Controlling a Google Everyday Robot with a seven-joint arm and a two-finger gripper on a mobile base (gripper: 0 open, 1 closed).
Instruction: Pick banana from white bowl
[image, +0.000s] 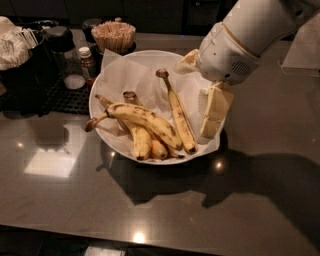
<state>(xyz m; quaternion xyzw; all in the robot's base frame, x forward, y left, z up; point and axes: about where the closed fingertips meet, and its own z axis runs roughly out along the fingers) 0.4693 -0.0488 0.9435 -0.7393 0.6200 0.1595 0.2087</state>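
Note:
The white bowl (107, 75), lined with crinkled white paper, stands in the middle of the dark counter. Several bananas lie in it. The banana (145, 120) is the thick curved speckled one lying across the others, its long brown stem pointing left. A slim straight banana (178, 117) lies to its right, and shorter ones (141, 142) lie under it. My gripper (201, 88) hangs over the bowl's right rim, open and empty. One cream finger (214, 111) points down just right of the slim banana. The other finger (187, 61) is at the far rim.
A cup of wooden stir sticks (113, 35) stands behind the bowl. A small brown bottle (87, 61), a black rack (30, 75) with dark containers and white packets (12, 47) are at the back left. My white arm (250, 35) fills the upper right.

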